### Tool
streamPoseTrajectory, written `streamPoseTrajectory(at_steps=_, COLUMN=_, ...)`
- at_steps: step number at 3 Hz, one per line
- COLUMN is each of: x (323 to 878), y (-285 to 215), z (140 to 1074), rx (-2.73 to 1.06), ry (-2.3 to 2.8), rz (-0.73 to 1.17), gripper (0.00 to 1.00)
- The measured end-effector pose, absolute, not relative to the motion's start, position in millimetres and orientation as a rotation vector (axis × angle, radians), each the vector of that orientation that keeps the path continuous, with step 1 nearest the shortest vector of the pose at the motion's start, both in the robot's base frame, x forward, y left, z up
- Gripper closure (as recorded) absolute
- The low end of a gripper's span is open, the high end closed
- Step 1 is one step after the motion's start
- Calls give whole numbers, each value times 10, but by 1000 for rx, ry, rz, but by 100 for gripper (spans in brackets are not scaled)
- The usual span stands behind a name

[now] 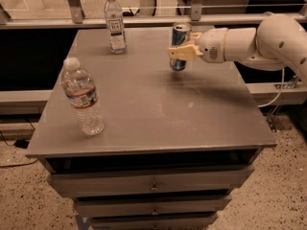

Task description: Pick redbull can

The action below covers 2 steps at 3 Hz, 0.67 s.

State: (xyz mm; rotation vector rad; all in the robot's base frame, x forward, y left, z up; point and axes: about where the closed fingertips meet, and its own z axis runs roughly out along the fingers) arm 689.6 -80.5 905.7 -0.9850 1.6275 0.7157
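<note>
The claw point(178, 46), reaching sideways over the worktop point(158, 114), clamps the upright can point(181, 34) at mid-height, seemingly for a balanced lift.

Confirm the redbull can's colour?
Blue and silver, seen in camera view; the gripper clasps the redbull can mid-body.

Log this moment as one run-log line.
phase: grasp | gripper: shut on redbull can, table far side | near water bottle, far water bottle: upright, apart

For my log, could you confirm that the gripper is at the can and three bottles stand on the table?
Only two bottles stand on the table, the far bottle and the near bottle, as the camera view shows. The gripper is at the can.
</note>
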Motion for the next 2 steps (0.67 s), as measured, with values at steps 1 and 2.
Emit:
streamPoseTrajectory(at_steps=1, x=6819, y=-855, z=9354, rx=-969, ry=1577, rz=732, gripper=100)
streamPoseTrajectory(at_steps=2, x=6804, y=-866, z=9418, rx=-966, ry=1566, rz=736, gripper=100)
